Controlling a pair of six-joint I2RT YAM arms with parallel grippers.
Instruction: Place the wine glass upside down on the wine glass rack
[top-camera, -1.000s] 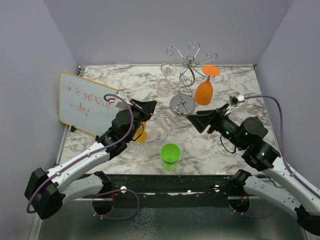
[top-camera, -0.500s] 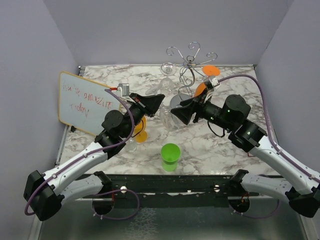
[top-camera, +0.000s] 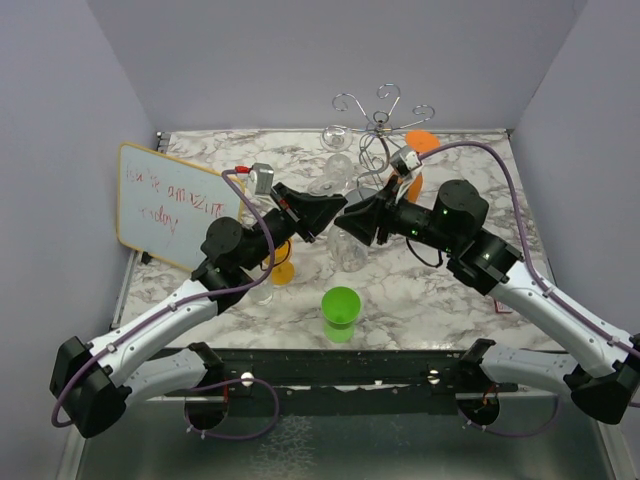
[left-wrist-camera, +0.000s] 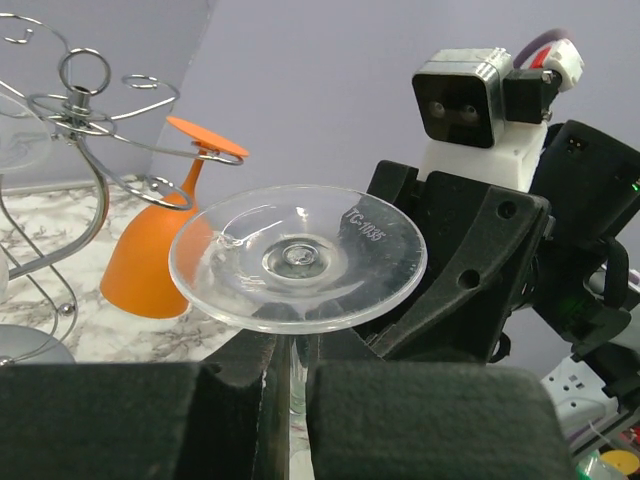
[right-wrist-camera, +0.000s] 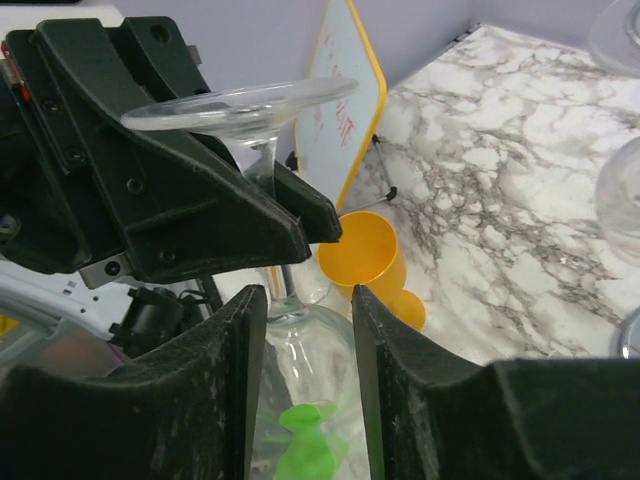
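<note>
A clear wine glass (left-wrist-camera: 297, 255) is upside down, foot on top, above the table's middle. My left gripper (left-wrist-camera: 290, 375) is shut on its thin stem just under the foot. My right gripper (right-wrist-camera: 305, 320) faces it from the other side, a finger on each side of the bowl (right-wrist-camera: 305, 375). From above, both grippers meet at the glass (top-camera: 347, 247), left (top-camera: 318, 215) and right (top-camera: 352, 222). The chrome wine glass rack (top-camera: 375, 140) stands behind them at the back. It also shows at the left of the left wrist view (left-wrist-camera: 85, 120).
An orange wine glass (left-wrist-camera: 160, 265) hangs upside down on the rack, and a clear one (top-camera: 337, 137) hangs on its left arm. A green cup (top-camera: 341, 312) stands near the front, an orange cup (top-camera: 283, 268) to its left. A whiteboard (top-camera: 175, 205) leans at the left.
My right arm has swung left to the glass, and its jaws are closing around the bowl. My left gripper has carried the glass up and to the right towards it.
</note>
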